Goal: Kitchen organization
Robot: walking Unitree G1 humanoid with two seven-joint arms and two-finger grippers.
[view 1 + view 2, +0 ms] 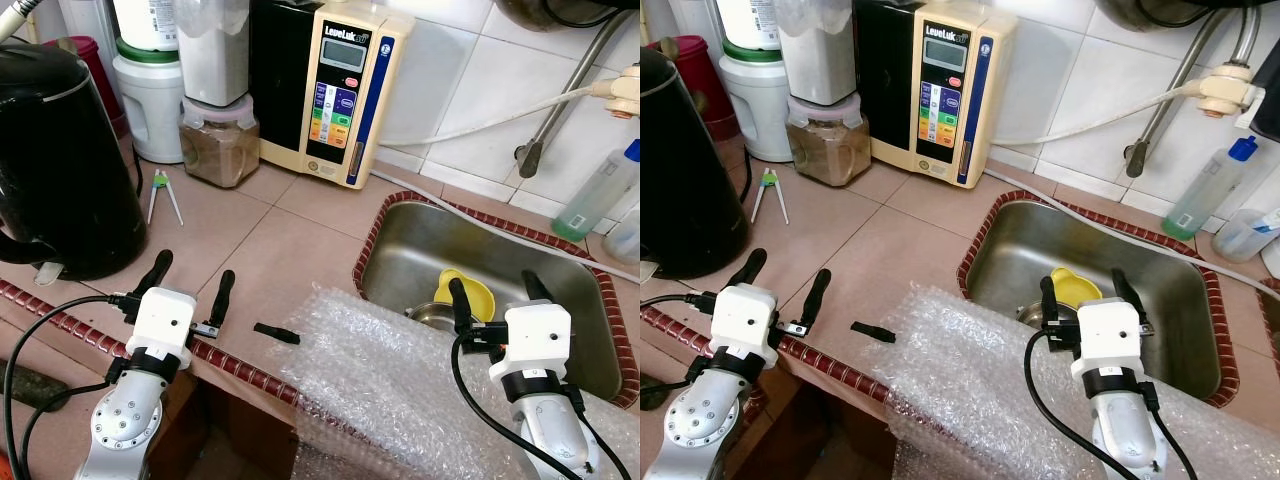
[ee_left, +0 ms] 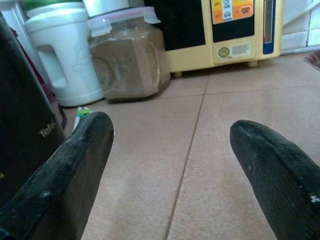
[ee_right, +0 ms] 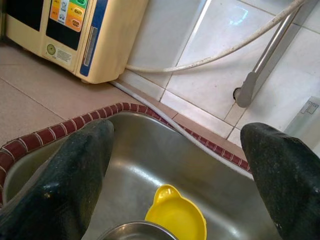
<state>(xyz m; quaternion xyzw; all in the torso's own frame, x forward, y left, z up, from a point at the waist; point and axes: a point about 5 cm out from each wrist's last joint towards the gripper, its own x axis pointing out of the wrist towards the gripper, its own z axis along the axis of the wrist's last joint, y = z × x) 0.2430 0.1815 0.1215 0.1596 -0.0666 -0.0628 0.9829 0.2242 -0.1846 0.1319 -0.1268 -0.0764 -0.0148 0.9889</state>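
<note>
My left gripper (image 1: 190, 278) hovers open over the tiled counter (image 1: 270, 240) near its front edge, with nothing between its fingers (image 2: 75, 170). My right gripper (image 1: 492, 290) stands open above the front of the steel sink (image 1: 400, 250). In the sink lie a yellow plastic piece (image 3: 175, 215) and the rim of a metal bowl (image 1: 432, 316). A sheet of bubble wrap (image 1: 370, 380) drapes over the counter's front edge between the arms. A small black piece (image 1: 276, 333) lies on the counter beside the wrap.
A black kettle (image 1: 60, 160) stands at the left. Behind it are a white jug (image 1: 150, 100), a lidded jar of brown powder (image 1: 218, 140) and a cream water ionizer (image 1: 345, 90). Green-tipped tongs (image 1: 162, 192) lie on the tiles. A clear bottle (image 1: 595, 195) stands at the right.
</note>
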